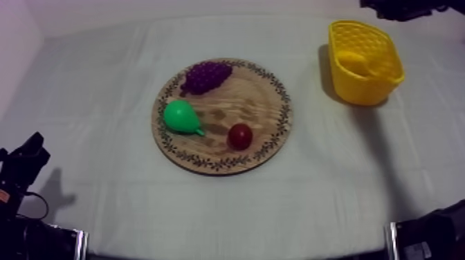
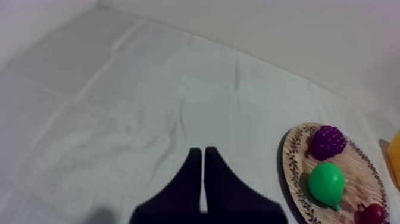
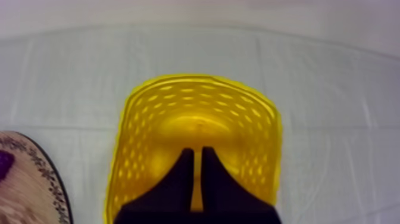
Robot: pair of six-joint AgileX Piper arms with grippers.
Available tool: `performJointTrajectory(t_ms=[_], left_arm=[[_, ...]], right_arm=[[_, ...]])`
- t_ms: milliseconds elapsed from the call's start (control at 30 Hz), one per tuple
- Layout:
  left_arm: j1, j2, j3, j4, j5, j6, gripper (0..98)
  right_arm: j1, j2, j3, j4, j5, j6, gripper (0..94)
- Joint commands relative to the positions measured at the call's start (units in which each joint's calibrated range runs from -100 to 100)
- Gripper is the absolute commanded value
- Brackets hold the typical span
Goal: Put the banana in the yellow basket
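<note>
We had our right gripper [image 3: 197, 152] clenched on nothing over the basket [image 3: 132, 117] | banana [image 1: 358, 63] lay inside, beneath it | left gripper [image 2: 203, 152] clenched, farther.

Creased grey-white tablecloth [image 1: 207, 221], pale plain wall [image 1: 173, 7] behind it, soft dim light

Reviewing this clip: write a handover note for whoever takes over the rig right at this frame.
Left gripper: shut on nothing, low over the cloth beside the wooden board.
Right gripper: shut on nothing, above the yellow basket.
Banana: a yellow shape lying inside the basket looks like it.
The board holds just the grapes, pear and small red fruit.
Done: the banana appears delivered.
Left: probably only bringing the right arm back to rest.
</note>
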State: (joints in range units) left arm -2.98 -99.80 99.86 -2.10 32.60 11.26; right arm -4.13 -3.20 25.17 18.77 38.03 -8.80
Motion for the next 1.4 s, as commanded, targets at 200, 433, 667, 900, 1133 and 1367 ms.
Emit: performJointTrajectory(t_ms=[200, 433, 667, 900, 1133, 1367], left_arm=[[0.0, 0.0, 0.0, 0.02, 0.0, 0.0, 0.1], [0.0, 0.0, 0.0, 0.02, 0.0, 0.0, 0.1], [0.0, 0.0, 0.0, 0.02, 0.0, 0.0, 0.1], [0.0, 0.0, 0.0, 0.02, 0.0, 0.0, 0.1], [0.0, 0.0, 0.0, 0.02, 0.0, 0.0, 0.1], [0.0, 0.0, 0.0, 0.02, 0.0, 0.0, 0.1]], right_arm=[[4.0, -44.5, 49.5, 5.4, -19.5, -8.5, 0.6], [5.2, -64.9, 67.0, -8.8, -19.7, 6.0, 0.6], [4.3, -78.3, 71.8, -16.8, -9.7, 14.3, 0.6], [3.9, -88.1, 73.5, -19.4, -0.9, 17.0, 0.6], [4.0, -92.1, 73.7, -20.1, 2.8, 17.4, 0.6], [4.2, -92.4, 73.9, -20.3, 2.4, 15.5, 0.6]])
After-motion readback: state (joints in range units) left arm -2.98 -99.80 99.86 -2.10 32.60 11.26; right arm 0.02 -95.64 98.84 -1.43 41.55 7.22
